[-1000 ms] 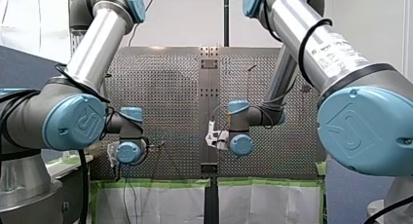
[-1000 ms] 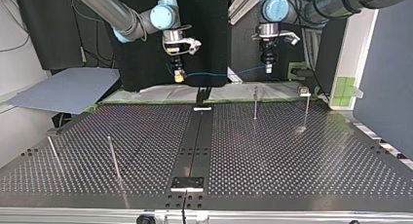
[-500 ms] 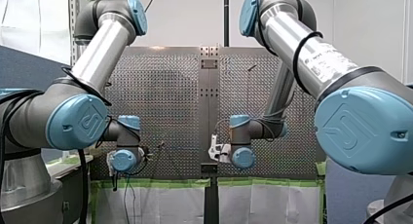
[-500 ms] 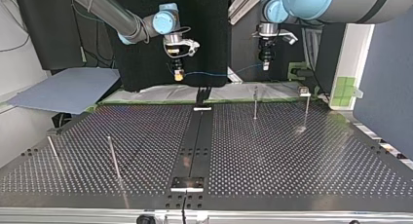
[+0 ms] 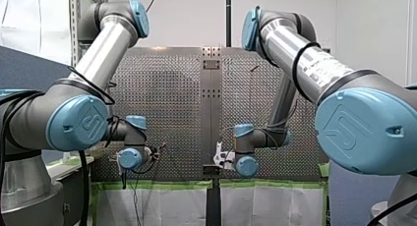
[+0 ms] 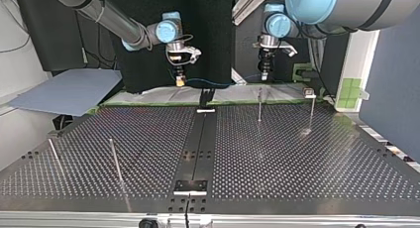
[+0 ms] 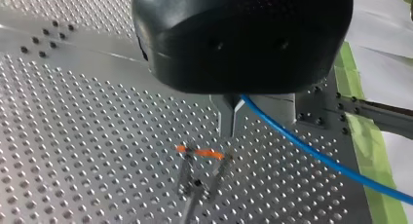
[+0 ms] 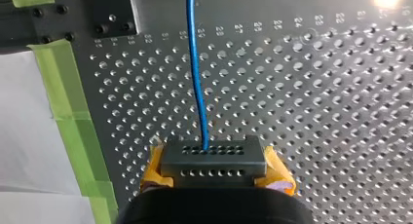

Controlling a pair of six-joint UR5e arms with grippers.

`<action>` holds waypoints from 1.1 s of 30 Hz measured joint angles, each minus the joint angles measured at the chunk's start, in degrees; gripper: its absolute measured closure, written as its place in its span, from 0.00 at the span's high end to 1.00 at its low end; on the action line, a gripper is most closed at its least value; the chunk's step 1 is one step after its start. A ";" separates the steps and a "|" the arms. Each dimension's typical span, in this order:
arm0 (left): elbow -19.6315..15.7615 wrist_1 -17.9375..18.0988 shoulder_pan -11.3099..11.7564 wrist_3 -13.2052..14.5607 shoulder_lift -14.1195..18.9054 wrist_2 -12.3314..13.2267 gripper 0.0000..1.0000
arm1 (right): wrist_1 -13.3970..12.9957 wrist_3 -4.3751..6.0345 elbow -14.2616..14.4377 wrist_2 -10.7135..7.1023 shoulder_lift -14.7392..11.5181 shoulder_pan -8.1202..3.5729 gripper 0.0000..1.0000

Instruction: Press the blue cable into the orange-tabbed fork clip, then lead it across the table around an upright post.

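Top view, upper centre: beyond the post [image 6: 259, 105], the cable [image 6: 213, 82] spans between right gripper [image 6: 181, 81] and left gripper [image 6: 264, 75]. Each gripper is clamped on it. In the left wrist view, the clip [image 7: 201, 153] stands just ahead of the left gripper, apart from the cable.

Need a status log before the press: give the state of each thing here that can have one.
my left gripper: shut on the blue cable.
my right gripper: shut on the blue cable.
orange-tabbed fork clip: empty, just ahead of my left gripper.
blue cable: hanging in the air between both grippers, not yet in the orange-tabbed fork clip.
upright posts: standing, no cable around any.
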 joint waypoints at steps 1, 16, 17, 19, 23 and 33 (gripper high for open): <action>0.45 -0.33 0.03 -0.04 -0.40 -0.28 0.00 | -0.03 0.00 -0.23 -0.16 0.39 -0.03 0.00; 7.27 -0.89 2.53 -0.55 -3.19 -3.88 0.00 | -0.86 -0.32 -1.42 -1.81 1.85 -0.40 0.00; 7.57 -0.93 2.69 -0.58 -3.18 -3.85 0.00 | -0.82 -0.36 -1.49 -1.86 1.92 -0.40 0.00; 7.99 -0.99 3.04 -0.63 -3.21 -3.75 0.00 | -0.73 -0.43 -1.66 -1.93 2.09 -0.42 0.00; 8.25 -1.03 3.63 -0.65 -3.24 -3.22 0.00 | -0.65 -0.47 -1.94 -1.97 2.38 -0.53 0.00; 8.29 -0.89 4.67 -0.66 -3.28 -2.21 0.00 | 0.11 -0.48 -2.99 -2.06 4.68 -0.94 0.00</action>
